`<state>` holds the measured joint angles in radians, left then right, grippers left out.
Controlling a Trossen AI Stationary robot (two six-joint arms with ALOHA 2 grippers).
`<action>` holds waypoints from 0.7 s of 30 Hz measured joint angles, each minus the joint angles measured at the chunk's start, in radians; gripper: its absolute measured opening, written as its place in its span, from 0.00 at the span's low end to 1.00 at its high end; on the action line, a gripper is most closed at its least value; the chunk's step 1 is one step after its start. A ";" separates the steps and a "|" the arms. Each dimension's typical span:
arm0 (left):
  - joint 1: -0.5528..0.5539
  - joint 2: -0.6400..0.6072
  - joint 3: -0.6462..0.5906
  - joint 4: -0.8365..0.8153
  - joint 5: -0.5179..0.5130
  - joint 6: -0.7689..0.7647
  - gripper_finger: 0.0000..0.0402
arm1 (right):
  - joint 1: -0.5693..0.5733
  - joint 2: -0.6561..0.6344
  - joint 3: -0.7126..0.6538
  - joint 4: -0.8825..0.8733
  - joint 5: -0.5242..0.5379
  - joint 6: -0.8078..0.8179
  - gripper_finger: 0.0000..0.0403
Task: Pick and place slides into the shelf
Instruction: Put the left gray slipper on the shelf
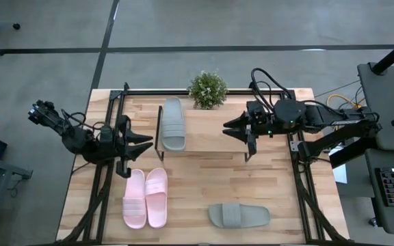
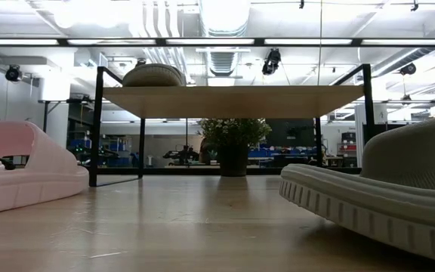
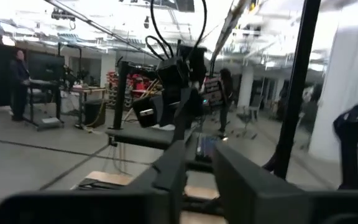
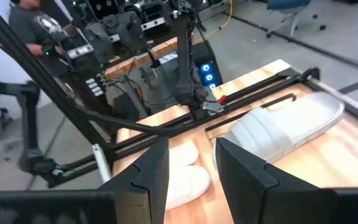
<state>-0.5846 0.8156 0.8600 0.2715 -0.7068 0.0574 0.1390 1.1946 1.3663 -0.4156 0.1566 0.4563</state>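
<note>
The worktop is carrying everything, and the shelf is spanning its far half between the two arms, so any slide going up has to be lifted over the plank's near edge. A toe catching on that edge looks like the main risk, since it could knock the slide out of the grip or tip it onto its side. The left pincer is hanging just left of the shelf's left end with its fingers parted and nothing between them. The right pincer is hovering over the right part of the plank, likewise released and empty. Both are sitting well away from the three slides left to move. With both arms reaching towards the middle, they could crowd each other if they go for the same spot. The pink pair is lying side by side and touching on the near left of the worktop. A grip on one strap could easily drag its neighbour along or nudge it out of line. A grey-green slide is lying crosswise at the near right, and I judge it needs turning before it lines up. Its partner is already resting on the shelf's left part and could be bumped by a newcomer. The small plant is standing at the shelf's far edge, clear of the path.
</note>
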 joint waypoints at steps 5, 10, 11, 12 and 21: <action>0.000 -0.031 0.000 -0.025 0.002 0.036 0.02 | 0.007 0.000 -0.002 0.000 -0.002 0.065 0.30; 0.000 -0.067 0.000 -0.094 0.002 0.035 0.02 | 0.013 0.000 -0.002 0.000 -0.002 0.122 0.30; 0.000 -0.075 0.000 -0.102 0.002 0.034 0.02 | 0.014 0.000 -0.002 0.000 -0.002 0.142 0.30; 0.000 -0.084 0.000 -0.108 0.002 0.035 0.02 | 0.014 -0.001 -0.002 -0.001 -0.003 0.164 0.30; 0.000 -0.170 0.000 -0.190 0.006 0.037 0.02 | 0.069 -0.009 -0.002 -0.069 -0.001 0.394 0.30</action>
<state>-0.5846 0.6452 0.8597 0.0812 -0.7012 0.0945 0.2084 1.1854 1.3647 -0.4843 0.1555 0.8501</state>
